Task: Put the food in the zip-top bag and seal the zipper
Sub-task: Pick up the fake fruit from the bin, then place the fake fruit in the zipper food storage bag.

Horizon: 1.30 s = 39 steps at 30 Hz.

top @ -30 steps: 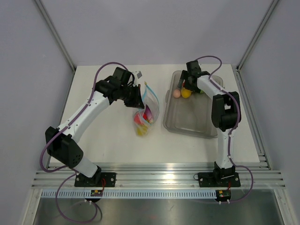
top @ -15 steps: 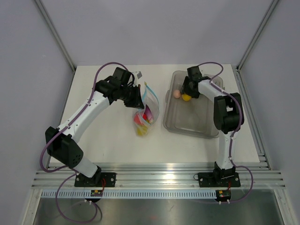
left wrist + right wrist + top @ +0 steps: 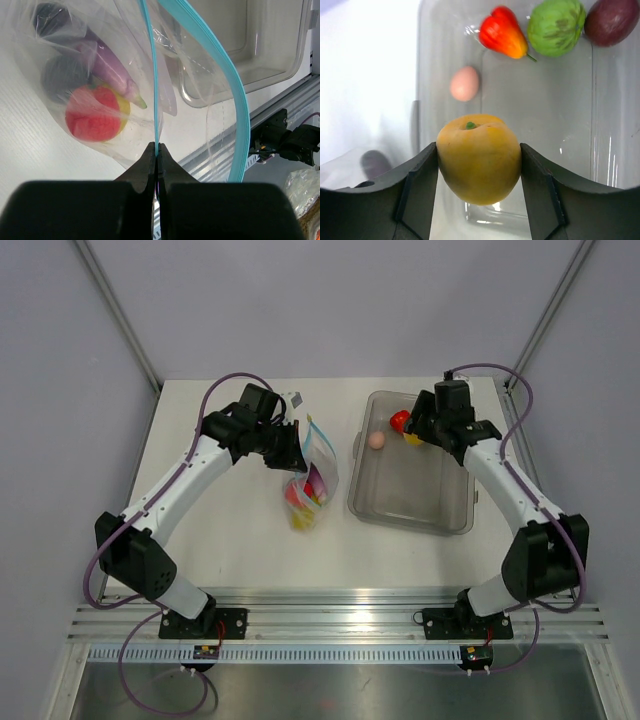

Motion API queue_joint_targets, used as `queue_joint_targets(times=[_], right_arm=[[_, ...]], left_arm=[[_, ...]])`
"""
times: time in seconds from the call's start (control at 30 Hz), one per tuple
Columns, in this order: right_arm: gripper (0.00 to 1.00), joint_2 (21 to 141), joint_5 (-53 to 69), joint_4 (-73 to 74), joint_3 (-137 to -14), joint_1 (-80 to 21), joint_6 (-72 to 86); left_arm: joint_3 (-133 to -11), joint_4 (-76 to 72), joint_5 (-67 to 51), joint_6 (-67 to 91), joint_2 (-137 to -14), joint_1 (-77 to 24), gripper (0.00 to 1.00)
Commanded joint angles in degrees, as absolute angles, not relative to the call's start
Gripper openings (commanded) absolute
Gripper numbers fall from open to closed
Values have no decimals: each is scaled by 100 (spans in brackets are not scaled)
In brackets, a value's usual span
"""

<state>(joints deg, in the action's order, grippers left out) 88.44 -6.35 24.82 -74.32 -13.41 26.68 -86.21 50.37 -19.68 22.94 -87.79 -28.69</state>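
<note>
My left gripper [image 3: 291, 447] [image 3: 157, 148] is shut on one side of the light-blue zipper [image 3: 155, 75] and holds the clear zip-top bag [image 3: 312, 480] up, its mouth open. The other zipper strip [image 3: 234, 95] bows away to the right. Inside the bag lie a red-and-yellow fruit [image 3: 95, 112], a purple eggplant [image 3: 111, 66] and dark pieces. My right gripper [image 3: 413, 432] [image 3: 479, 159] is shut on a yellow fruit [image 3: 479, 157] above the grey bin [image 3: 415, 495]. More food lies in the bin: a red fruit [image 3: 502, 33], a green one [image 3: 556, 22], a dark purple one [image 3: 612, 19] and a pink egg [image 3: 465, 83].
The bin [image 3: 545, 115] stands at the table's back right, just right of the bag. An aluminium rail [image 3: 320, 600] runs along the near table edge. Frame posts rise at the back corners.
The right gripper has closed on the yellow fruit and lifted it from the bin's far end, and that arm's elbow has swung out to the right. The left arm and bag have stayed put.
</note>
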Motion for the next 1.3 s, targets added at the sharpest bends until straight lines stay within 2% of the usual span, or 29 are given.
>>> queue_joint_targets(times=[0.0, 0.13, 0.4, 0.7, 0.83, 0.87, 0.97, 1.0, 1.1, 1.2, 1.27], right_arm=[[41, 8149, -369, 2583, -7400, -1494, 2619], [42, 7788, -570, 3014, -7900, -2143, 2496], [43, 7840, -818, 3392, -8630, -3566, 2470], [45, 8437, -1055, 3586, -9219, -4500, 2373], [48, 8770, -1055, 3638, -9316, -4702, 2356], [51, 8824, -1046, 3673, -9343, -4728, 2355], [72, 9009, -1011, 3797, -9483, -4816, 2312], [83, 9035, -1019, 3858, -9544, -4825, 2294], [94, 9053, -1265, 3937, -9615, -4834, 2268], [94, 8912, -1739, 3938, -9598, -4825, 2180], [90, 8816, -2222, 3981, -9580, -4816, 2197]], left_arm=[[-8596, 4764, -2030, 2364, -8534, -2865, 0], [-8613, 4720, -2074, 2400, -8561, -2865, 0], [-8701, 4790, -2039, 2364, -8578, -2865, 0], [-8780, 4816, -2048, 2400, -8552, -2856, 0], [-8824, 4851, -2013, 2382, -8517, -2857, 0], [-8824, 4843, -2021, 2382, -8499, -2865, 0], [-8780, 4808, -2101, 2434, -8464, -2856, 0], [-8772, 4773, -2109, 2461, -8455, -2856, 0], [-8763, 4781, -2109, 2452, -8455, -2856, 0], [-8745, 4772, -2109, 2444, -8446, -2857, 0], [-8728, 4781, -2109, 2435, -8438, -2856, 0]])
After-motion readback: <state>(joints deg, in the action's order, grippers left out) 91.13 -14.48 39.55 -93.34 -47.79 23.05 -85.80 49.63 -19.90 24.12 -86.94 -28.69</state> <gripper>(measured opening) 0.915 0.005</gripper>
